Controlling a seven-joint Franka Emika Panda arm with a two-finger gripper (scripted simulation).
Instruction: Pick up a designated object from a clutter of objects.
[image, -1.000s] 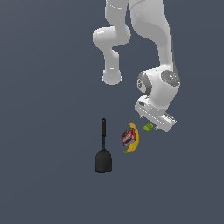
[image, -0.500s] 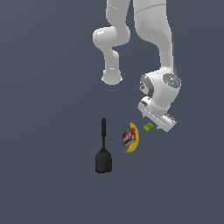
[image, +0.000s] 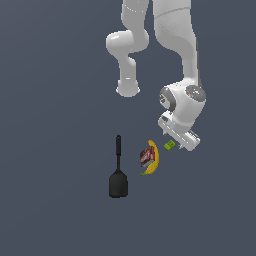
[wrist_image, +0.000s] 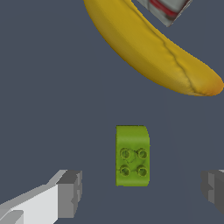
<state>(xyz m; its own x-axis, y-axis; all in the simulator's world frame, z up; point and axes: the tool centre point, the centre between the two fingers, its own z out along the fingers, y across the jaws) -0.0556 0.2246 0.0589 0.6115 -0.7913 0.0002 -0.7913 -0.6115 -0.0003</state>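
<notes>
From the wrist camera I see my end effector (wrist_image: 141, 192) with its two fingers (wrist_image: 70, 193) spread wide apart, holding nothing. The green brick (wrist_image: 132, 155) lies on the dark surface (wrist_image: 48, 109) in the gap between the fingers, nearer the middle than either tip and touching neither. It shows four studs on top, grouped toward one end of its upper face.

Just beyond the brick is the yellow banana (wrist_image: 148, 48), a clear strip of surface separating the two. Its brownish tip points off to one side. Past the banana I catch a corner of the small red box (wrist_image: 164, 9), pressed close against the banana's far side; I cannot tell whether they touch.

In the exterior view the end effector (image: 181, 140) hangs low over the brick (image: 170, 145), which sits at the exterior view's right of the banana (image: 153, 157) and the red box (image: 146, 156). Farthest off, well apart toward the exterior view's left, the black spatula (image: 118, 172) lies flat.
</notes>
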